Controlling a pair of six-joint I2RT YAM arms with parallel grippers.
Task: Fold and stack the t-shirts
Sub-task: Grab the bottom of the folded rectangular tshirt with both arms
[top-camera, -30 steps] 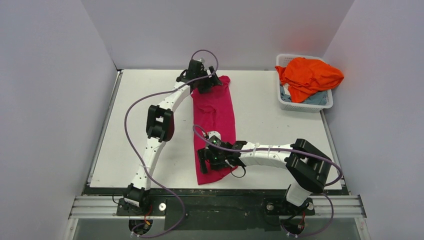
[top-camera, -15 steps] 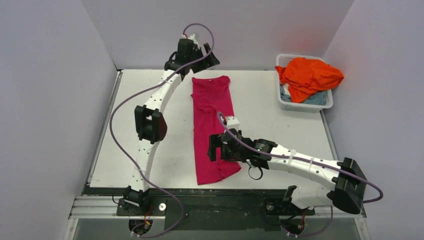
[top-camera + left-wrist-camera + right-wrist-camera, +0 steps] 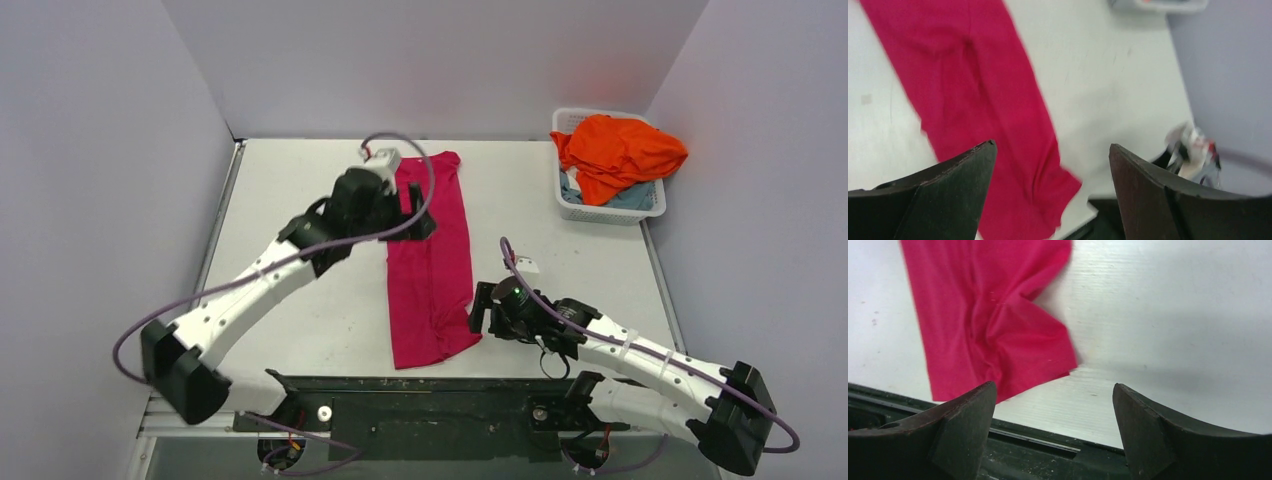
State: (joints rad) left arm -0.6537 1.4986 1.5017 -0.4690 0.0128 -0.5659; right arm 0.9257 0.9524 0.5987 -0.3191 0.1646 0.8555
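Top external view: magenta-pink t-shirt [image 3: 430,270] lies mid-frame as a folded strip, left gripper [image 3: 418,218] over its upper half, right gripper [image 3: 480,312] beside its lower-right corner, both spread empty, likely ready for a crosswise fold.

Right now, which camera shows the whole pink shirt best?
Top external: the pink shirt shows nearly whole, collar to hem, as a long narrow strip. Left wrist shows much of it, blurred; right wrist only its crumpled near end.

Bare table [image 3: 262,182] flanks the pink shirt [image 3: 440,262]; the basket [image 3: 610,214] crowds the far-right corner.
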